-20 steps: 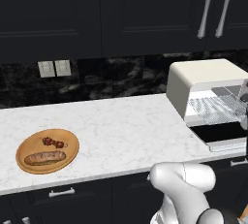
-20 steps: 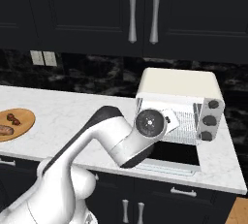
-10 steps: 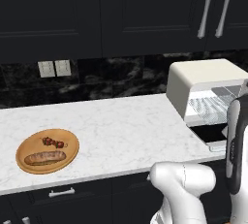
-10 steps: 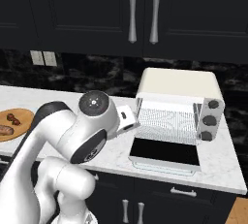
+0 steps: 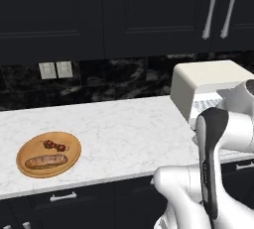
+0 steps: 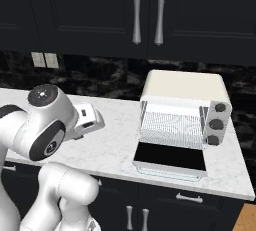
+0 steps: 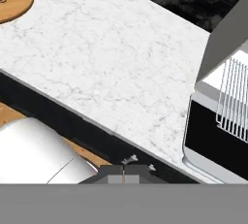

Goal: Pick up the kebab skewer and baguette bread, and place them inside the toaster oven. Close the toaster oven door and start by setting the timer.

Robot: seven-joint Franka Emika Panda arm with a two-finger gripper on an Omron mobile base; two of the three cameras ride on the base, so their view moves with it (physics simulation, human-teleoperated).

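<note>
A white marble countertop (image 5: pixel 124 134) runs beneath black upper cabinets (image 5: pixel 99 15) fitted with long silver bar handles (image 6: pixel 147 11). At twelve o'clock behind it stands a black veined stone backsplash (image 5: pixel 114 79) carrying two pale wall outlets (image 5: pixel 55 70) at ten o'clock. Dark base drawers (image 6: pixel 180 200) sit at six o'clock.

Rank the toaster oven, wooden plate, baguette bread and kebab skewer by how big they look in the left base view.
1. toaster oven, partly hidden behind the arm
2. wooden plate
3. baguette bread
4. kebab skewer

Bread and skewer lie side by side on the plate, so that comparison is fair.
</note>
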